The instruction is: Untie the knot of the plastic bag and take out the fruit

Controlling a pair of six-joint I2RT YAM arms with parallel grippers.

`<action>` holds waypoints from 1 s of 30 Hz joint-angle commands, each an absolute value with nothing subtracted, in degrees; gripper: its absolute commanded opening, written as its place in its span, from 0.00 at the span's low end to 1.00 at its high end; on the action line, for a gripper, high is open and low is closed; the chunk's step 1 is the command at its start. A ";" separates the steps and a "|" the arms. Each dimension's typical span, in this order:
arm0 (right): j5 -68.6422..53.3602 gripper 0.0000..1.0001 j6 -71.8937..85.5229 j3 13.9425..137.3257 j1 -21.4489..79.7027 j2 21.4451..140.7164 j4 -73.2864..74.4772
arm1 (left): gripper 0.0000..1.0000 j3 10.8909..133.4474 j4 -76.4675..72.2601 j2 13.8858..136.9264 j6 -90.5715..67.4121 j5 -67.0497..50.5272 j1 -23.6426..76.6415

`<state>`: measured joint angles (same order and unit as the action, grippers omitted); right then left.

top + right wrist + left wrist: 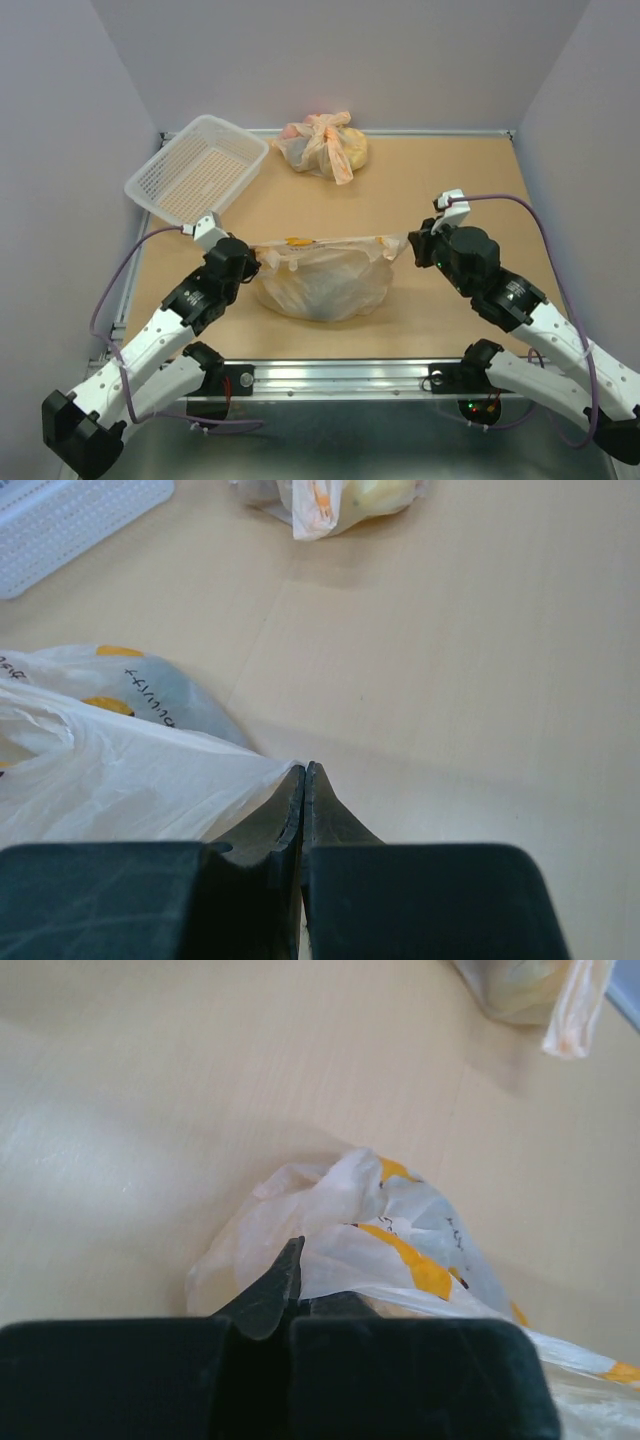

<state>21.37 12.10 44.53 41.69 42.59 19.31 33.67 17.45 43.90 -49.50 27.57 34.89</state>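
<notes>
The plastic bag point(325, 280) lies at the table's middle, thin and translucent with yellow-orange print, its top edge pulled out sideways between my two grippers. My left gripper point(256, 262) is shut on the bag's left edge; in the left wrist view the film point(400, 1230) drapes over one finger of the gripper point(305, 1280). My right gripper point(411, 246) is shut on the bag's right edge, and the film point(120, 770) runs into the closed gripper point(305, 770). No knot shows on this bag. The fruit is hidden inside; only a dim dark shape shows through.
A second knotted peach bag with a big yellow lump point(325, 145) sits at the back centre, also in the left wrist view point(520, 985) and the right wrist view point(350, 495). A white mesh basket point(195, 168) stands at the back left point(70, 510). Grey walls enclose the table.
</notes>
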 commanded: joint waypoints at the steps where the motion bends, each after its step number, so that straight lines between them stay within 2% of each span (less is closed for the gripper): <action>1: 25.82 0.01 7.65 51.76 41.48 45.34 21.53 | 0.00 39.96 12.25 41.83 -40.29 24.20 29.81; 4: 28.99 0.00 5.89 54.66 41.48 48.94 21.36 | 0.00 46.73 9.76 49.00 -36.40 20.93 29.09; 7: 35.31 0.00 3.00 60.28 41.48 54.39 19.69 | 0.00 58.58 7.49 56.67 -32.70 16.54 28.92; 11: 35.52 0.00 0.70 66.79 41.31 59.32 17.05 | 0.00 65.46 4.32 59.77 -32.25 10.38 28.83; 13: 34.20 0.00 1.23 68.29 41.31 60.64 17.05 | 0.00 64.78 3.52 58.89 -33.74 9.40 28.83; 16: 31.38 0.00 3.34 64.97 41.40 59.16 17.05 | 0.00 57.59 4.39 55.47 -36.73 10.37 28.83; 23: 19.43 0.01 7.73 52.40 41.40 52.39 19.59 | 0.00 24.66 1.85 42.47 -51.30 1.85 29.09; 25: 17.06 0.20 8.79 52.64 41.40 51.16 21.70 | 0.00 19.46 2.28 37.30 -53.08 0.27 29.27; 26: 15.05 0.50 8.53 53.17 41.40 51.15 22.41 | 0.00 18.47 2.72 35.70 -54.04 -0.26 29.44; 27: 14.25 0.65 8.35 55.61 41.40 52.02 24.33 | 0.00 17.76 3.42 34.12 -54.14 -1.57 29.44; 29: 12.75 0.89 8.61 59.22 41.40 53.08 26.53 | 0.00 17.58 5.96 30.86 -54.05 -1.41 29.44; 30: 12.31 0.94 9.83 62.37 41.40 54.13 28.02 | 0.00 17.75 6.59 29.81 -53.44 -1.49 29.53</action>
<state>17.32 7.51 54.00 41.60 52.90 24.67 16.10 8.73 34.83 -51.33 1.10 29.19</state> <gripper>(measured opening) 0.857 0.029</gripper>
